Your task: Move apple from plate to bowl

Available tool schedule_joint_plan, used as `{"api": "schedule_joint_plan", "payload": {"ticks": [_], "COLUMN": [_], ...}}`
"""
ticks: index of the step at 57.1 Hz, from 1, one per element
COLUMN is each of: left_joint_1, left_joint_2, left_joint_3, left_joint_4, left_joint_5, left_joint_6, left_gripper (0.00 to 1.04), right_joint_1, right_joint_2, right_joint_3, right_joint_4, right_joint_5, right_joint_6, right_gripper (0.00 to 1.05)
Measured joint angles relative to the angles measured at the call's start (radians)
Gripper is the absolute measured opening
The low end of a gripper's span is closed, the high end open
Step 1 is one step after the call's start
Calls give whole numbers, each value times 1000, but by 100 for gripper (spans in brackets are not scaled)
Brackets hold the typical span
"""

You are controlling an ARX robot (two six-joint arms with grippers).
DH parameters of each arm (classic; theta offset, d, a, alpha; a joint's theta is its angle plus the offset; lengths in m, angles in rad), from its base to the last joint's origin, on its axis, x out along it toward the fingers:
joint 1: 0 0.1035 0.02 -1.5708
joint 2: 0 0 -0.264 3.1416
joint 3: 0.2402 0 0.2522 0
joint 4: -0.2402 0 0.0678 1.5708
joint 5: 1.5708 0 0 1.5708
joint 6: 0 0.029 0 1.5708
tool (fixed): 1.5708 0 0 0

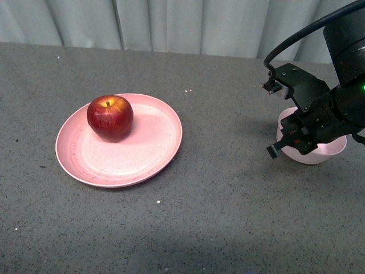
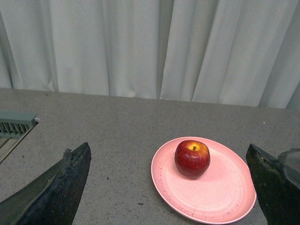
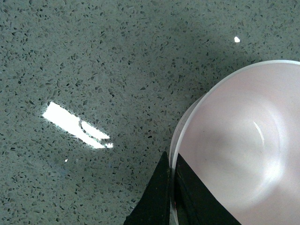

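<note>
The dark-red apple (image 1: 110, 117) sits on the far left part of the salmon-pink plate (image 1: 148, 149) at the table's left. It also shows in the left wrist view (image 2: 192, 158) on the plate (image 2: 220, 192). The pale pink bowl (image 1: 328, 153) stands at the right. My right gripper (image 1: 291, 138) is shut on the bowl's left rim; in the right wrist view its fingers (image 3: 161, 192) pinch the bowl (image 3: 234, 140) wall. My left gripper (image 2: 171, 187) is open and empty, with the plate and apple ahead of it; it is out of the front view.
A grey speckled table (image 1: 217, 217) carries everything. White curtains (image 1: 171, 23) hang behind its far edge. A grey vent-like object (image 2: 14, 124) lies at the table's edge in the left wrist view. A black cable (image 1: 296, 34) arcs over my right arm.
</note>
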Motion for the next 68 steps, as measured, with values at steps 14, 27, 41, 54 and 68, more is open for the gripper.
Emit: {"api": "schedule_joint_plan", "payload": {"ticks": [14,27,41,54,68], "left_joint_1": [0,0,0,0,0], "left_joint_2": [0,0,0,0,0], "left_joint_3": [0,0,0,0,0], "left_joint_4": [0,0,0,0,0], "left_joint_5": [0,0,0,0,0], "left_joint_6": [0,0,0,0,0], "left_gripper": [98,98,98,98,98], "right_joint_1": [40,184,289,324,326], "right_joint_2": [-49,-58,11,98,111], "right_joint_3": [1,56,140,211,224], "right_joint_4": [-11,-26,-44,-67,-62], "right_joint_5": [-22,-34,-51,-47,-50], "right_joint_6": [-41,-55,-31,-11,13], "right_gripper": [1,1,1,1,12]}}
